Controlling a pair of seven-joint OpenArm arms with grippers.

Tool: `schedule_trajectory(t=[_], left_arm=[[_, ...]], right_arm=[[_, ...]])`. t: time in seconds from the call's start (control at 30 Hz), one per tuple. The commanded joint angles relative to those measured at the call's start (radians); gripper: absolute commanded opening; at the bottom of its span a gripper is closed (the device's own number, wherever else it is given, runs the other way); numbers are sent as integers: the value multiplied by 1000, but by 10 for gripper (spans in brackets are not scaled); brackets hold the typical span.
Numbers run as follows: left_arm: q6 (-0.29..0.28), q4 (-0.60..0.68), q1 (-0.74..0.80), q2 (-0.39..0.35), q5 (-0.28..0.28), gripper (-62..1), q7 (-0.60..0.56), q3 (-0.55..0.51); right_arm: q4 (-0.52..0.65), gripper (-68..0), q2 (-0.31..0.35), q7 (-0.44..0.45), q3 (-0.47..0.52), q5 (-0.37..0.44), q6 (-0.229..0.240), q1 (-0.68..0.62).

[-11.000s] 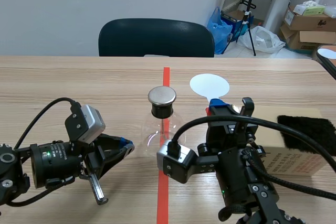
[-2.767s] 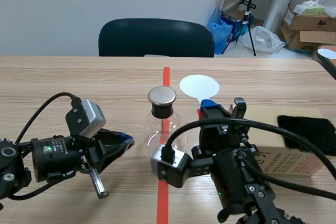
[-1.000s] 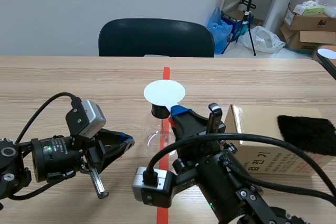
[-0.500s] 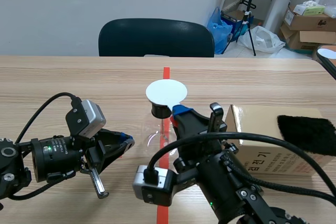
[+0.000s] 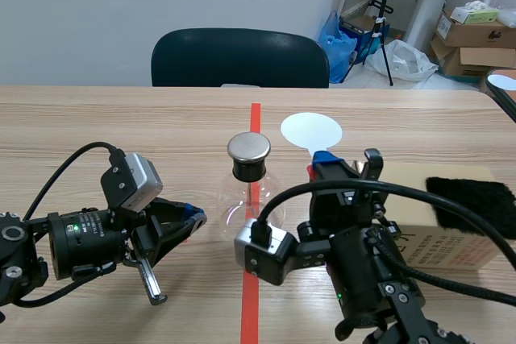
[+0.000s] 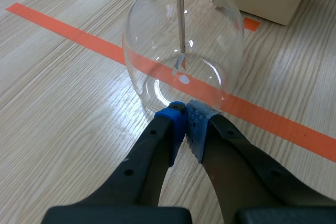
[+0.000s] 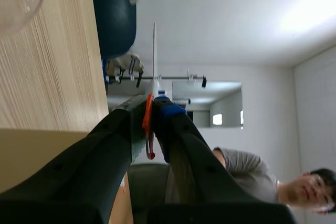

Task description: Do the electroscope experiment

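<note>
Right gripper clamps the white disc; left gripper, closed empty, beside the flask; box print illegible.

Two black arms are noted, each fitted with a silver-grey camera block, black cabling and blue-padded fingers.

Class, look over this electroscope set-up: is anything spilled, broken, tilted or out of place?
Nothing stands out. The round clear glass flask stands upright and unbroken, its silver metal cap seated; the right gripper holds the white round disc apart from it.
</note>
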Motion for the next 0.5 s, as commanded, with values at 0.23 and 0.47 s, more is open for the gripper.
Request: schedule_trajectory(t=[0.23, 0.47], left_arm=[[-2, 19, -16, 2, -13, -582, -10, -3], [-2, 19, -16, 2, -13, -582, -10, -3]], right_arm=[[27, -665, 5, -132, 10, -1, -15, 14], [27, -665, 5, -149, 46, -1, -14, 14]])
